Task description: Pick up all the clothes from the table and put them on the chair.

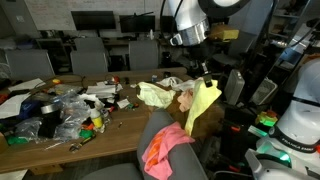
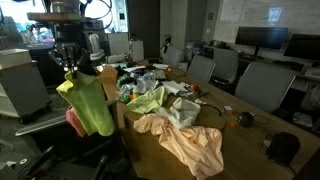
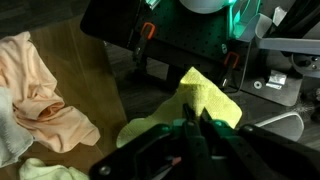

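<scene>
Five garments can be counted: one yellow-green garment (image 2: 92, 108), one pink garment (image 1: 165, 148), one peach-orange garment (image 2: 192, 145), one white garment (image 2: 183, 110) and one pale green garment (image 2: 148, 100). That makes three on the one brown worktop (image 1: 70, 152), one on the one large grey chair (image 1: 148, 130) and one hanging from the single claw (image 1: 204, 76). Grey office chairs (image 1: 88, 55) along the far side number at least three. Black monitors (image 1: 93, 20) behind them number at least two. The clear plastic bags (image 1: 65, 110) lie in one heap, too tangled to count.
</scene>
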Available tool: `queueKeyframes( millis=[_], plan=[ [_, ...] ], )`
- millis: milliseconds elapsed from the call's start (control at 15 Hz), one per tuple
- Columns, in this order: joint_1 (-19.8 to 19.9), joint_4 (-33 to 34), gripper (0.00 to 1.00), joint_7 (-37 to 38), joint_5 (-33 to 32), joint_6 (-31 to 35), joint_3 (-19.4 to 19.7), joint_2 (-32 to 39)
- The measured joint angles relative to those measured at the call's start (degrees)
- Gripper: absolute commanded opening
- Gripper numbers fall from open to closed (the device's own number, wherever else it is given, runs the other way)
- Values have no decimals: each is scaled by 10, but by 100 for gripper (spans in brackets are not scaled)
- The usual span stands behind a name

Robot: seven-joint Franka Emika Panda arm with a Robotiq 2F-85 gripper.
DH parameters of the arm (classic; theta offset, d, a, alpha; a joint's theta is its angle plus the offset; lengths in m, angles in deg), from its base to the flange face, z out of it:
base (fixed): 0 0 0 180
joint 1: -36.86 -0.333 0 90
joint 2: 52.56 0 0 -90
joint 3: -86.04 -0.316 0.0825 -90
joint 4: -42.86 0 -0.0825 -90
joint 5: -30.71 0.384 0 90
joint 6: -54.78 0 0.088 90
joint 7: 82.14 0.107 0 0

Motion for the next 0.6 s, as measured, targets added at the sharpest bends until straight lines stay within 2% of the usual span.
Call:
queueKeyframes(
  millis=[333, 600],
  plan=[
    [-24, 36, 2, -13, -13, -9, -19, 46],
    [-40, 73, 2, -66, -2, -17, -22, 88]
  ],
)
